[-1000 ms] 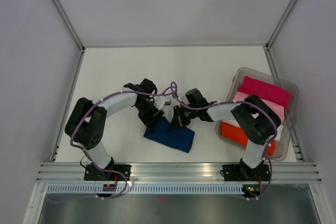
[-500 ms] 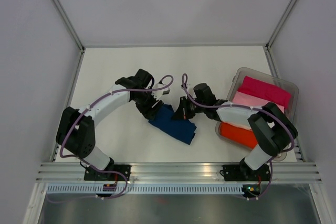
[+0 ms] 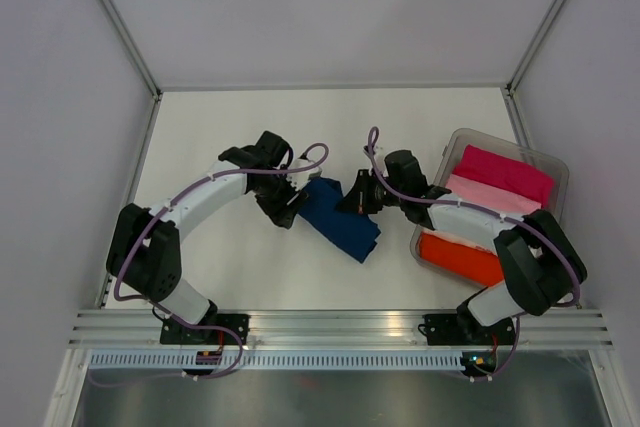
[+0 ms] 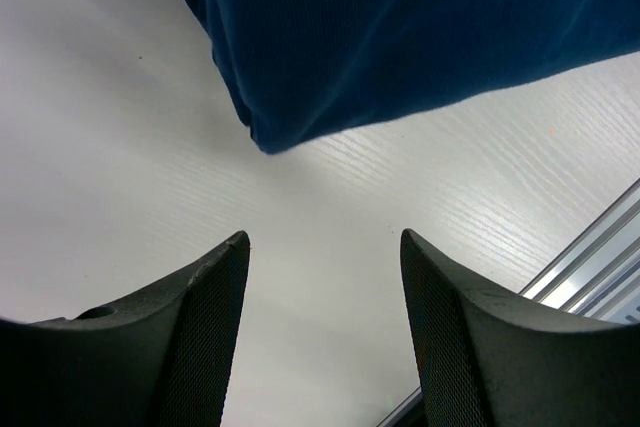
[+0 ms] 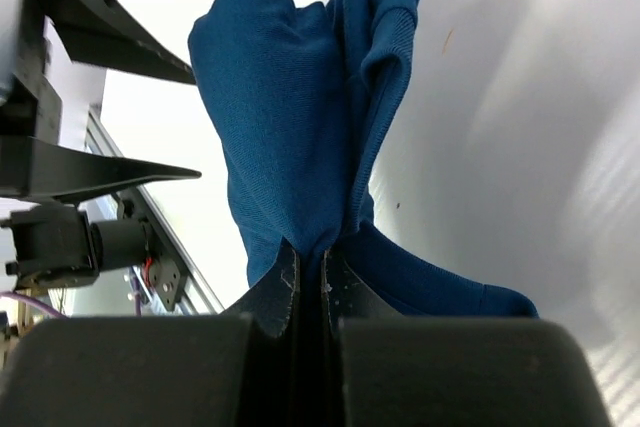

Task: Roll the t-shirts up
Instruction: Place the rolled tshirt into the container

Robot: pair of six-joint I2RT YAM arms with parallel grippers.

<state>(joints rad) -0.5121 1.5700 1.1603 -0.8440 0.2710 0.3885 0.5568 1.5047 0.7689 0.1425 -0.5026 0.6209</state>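
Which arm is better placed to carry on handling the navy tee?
Right. The right gripper is shut on a fold of the navy tee, while the left gripper stands open and empty, just short of the cloth.

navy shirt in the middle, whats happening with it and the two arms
The right arm has its jaws shut on a fold of the navy t-shirt, whose rest hangs from the gripper. The left arm sits at the shirt's other end, jaws open, holding nothing. It is not a neat roll yet. A magenta tee, a pale pink tee and an orange-red tee lie in the clear bin on the right.
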